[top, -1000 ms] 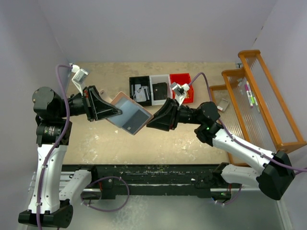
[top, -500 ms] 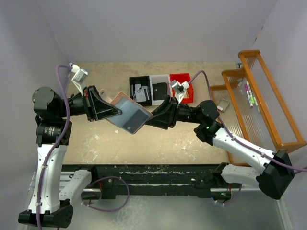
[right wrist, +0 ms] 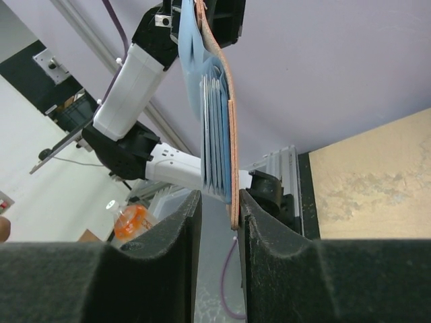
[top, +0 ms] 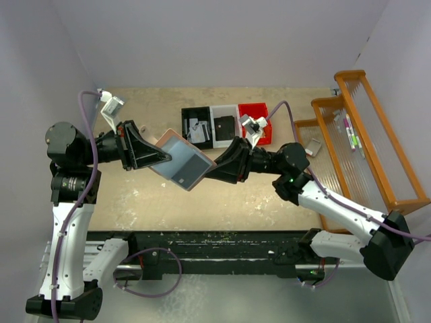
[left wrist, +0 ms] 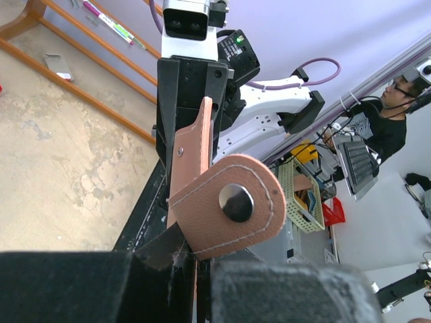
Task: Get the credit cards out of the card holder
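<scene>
moved: right claw has edged in on the card holder | left claw: clamped on it, holding it aloft between the arms | right claw: narrow, astride its free edge, can't tell if pinching | tip: catch only a card, not the leather; pull straight along the slot

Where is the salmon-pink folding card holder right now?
Top view: the card holder hangs open left of centre, pinched by the left gripper, its other edge inside the right gripper, near the black bin.

Both arms stretch inward, nearly meeting — left gripper clamped, right gripper slightly parted.
</scene>
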You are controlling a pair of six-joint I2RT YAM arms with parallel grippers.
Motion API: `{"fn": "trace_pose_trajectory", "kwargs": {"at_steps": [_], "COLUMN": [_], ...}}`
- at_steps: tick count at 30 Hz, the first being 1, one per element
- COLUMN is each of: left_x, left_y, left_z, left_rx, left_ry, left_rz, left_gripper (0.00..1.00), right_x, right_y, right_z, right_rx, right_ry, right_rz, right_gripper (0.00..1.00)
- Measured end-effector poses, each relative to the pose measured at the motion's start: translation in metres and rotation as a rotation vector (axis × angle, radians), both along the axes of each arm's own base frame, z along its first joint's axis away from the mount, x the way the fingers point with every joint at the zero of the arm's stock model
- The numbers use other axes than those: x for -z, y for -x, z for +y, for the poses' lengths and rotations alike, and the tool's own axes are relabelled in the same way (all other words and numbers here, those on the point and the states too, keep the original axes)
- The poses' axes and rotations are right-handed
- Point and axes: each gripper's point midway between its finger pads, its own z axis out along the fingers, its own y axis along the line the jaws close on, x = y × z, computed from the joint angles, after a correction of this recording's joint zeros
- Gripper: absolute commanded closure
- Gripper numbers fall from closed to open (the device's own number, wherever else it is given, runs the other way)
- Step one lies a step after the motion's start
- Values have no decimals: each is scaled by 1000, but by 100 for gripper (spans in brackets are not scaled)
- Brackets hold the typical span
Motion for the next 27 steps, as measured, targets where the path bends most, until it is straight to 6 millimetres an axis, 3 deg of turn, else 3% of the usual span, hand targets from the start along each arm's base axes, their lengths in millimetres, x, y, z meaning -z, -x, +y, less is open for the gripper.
{"fn": "trace_pose_trajectory", "kwargs": {"at_steps": [8, 13, 27], "left_x": [-1, -1, -1], "left_y": [0, -2, -2], "left_z": [0, 0, 0], "left_rx": [-2, -3, -3], "left_ry": [4, 5, 5], "left_rz": [9, 14, 10], "left_gripper": [100, 100, 100], "right_x": [-4, -7, 8], "right_y": [4, 7, -20], "right_z": [-3, -4, 9], "right_rx": [0, 13, 104], "right_ry": [-11, -12, 54], "right_rz": [-15, -26, 61], "right_gripper": [87, 89, 65]}}
